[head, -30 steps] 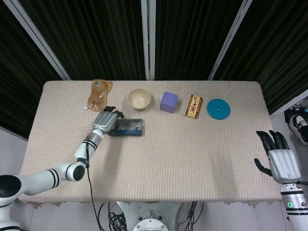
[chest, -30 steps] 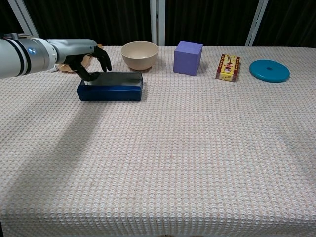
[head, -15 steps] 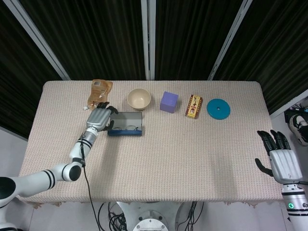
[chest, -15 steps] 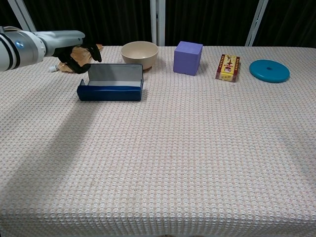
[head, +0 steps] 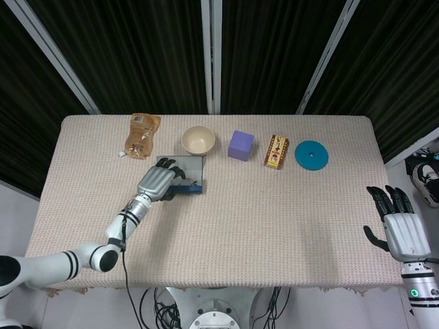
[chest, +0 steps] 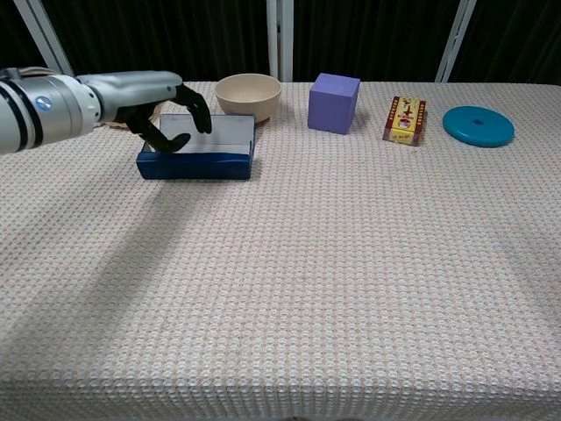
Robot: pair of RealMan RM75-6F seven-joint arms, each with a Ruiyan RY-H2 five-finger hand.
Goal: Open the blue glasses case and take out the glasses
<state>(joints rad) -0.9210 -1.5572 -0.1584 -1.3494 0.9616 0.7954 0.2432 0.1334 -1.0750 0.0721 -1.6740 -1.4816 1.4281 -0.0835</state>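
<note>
Near the counter's [head: 288, 219] far left corner lies a brown packet [head: 141, 134]. Just right of it and nearer the middle, the blue glasses case [chest: 196, 163] stands open, its lid tilted up at the back. The left hand [head: 159, 182] hangs over the case's left half, fingers [chest: 195, 107] curled downward into the opening; whether they touch the glasses inside cannot be told, since the hand hides most of the interior. Along the far edge, going right, sit a cream bowl [head: 198, 140], a purple cube [head: 241, 145], a small yellow box [head: 276, 151] and a teal disc [head: 311, 155]. Off the counter's right near corner, the right hand [head: 399, 226] is held level, fingers spread and holding nothing.
</note>
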